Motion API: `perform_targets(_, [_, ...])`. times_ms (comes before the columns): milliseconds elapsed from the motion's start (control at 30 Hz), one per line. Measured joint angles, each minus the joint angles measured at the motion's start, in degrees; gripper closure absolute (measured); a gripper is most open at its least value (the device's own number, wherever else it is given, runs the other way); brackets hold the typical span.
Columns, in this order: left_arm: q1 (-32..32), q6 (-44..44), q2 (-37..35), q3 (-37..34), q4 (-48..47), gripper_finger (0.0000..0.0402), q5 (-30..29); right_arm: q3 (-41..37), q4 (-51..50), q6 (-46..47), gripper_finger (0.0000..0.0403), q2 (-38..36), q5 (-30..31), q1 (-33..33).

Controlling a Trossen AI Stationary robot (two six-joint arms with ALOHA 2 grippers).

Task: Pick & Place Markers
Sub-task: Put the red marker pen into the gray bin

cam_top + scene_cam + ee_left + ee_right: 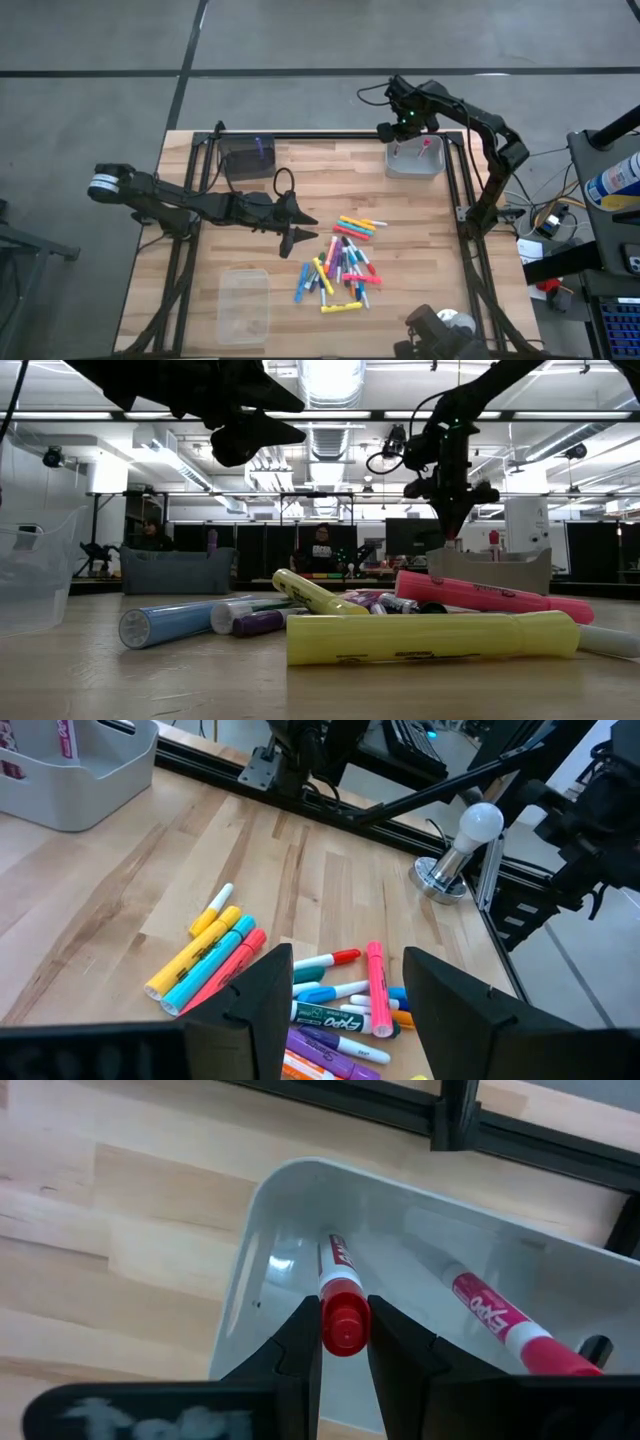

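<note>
Several markers (pixel 345 262) in mixed colours lie in a loose pile on the wooden table, right of its middle; they also show in the left wrist view (pixel 330 1010) and the low view (pixel 430 635). My left gripper (pixel 304 228) hovers open just left of the pile, above the table (pixel 350 1010). My right gripper (pixel 400 128) points down over the white bin (pixel 415 160) at the far right and is shut on a red-capped marker (pixel 338 1285). Another red marker (pixel 490 1310) lies slanted inside the bin. My right gripper pinches the marker's red cap (pixel 345 1325) at its upper end between the two fingers. The fingers come from above, pointing down. The marker hangs upright below them, its white barrel (pixel 333 1255) reaching down into the bin near one corner.
A clear plastic container (pixel 244 303) stands at the near left and a dark bin (pixel 248 157) at the far left. A black frame rail (pixel 330 137) runs along the table's far edge. A bulb-shaped lamp (pixel 465 835) stands to the right of the pile.
</note>
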Motion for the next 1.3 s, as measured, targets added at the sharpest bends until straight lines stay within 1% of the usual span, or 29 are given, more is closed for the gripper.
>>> perform_targets(233, [0.0,-0.01,0.0,0.0,-0.38,0.0218,-0.01,-1.97,2.41,-0.33,0.0342,-0.09,-1.29,-0.47])
perform_targets(667, [0.0,0.0,0.0,0.0,-0.35,0.0218,-0.01,-1.95,2.98,-0.58,0.0341,-0.09,-1.33,-0.58])
perform_targets(1000, [0.0,0.0,0.0,0.0,-0.35,0.0218,-0.01,-2.01,2.94,-0.79,0.0308,0.06,-1.31,-0.58])
perform_targets(1300, [0.02,0.0,0.0,0.0,-0.4,0.0218,-0.02,-2.06,2.77,-0.79,0.0308,0.13,-1.29,-0.58])
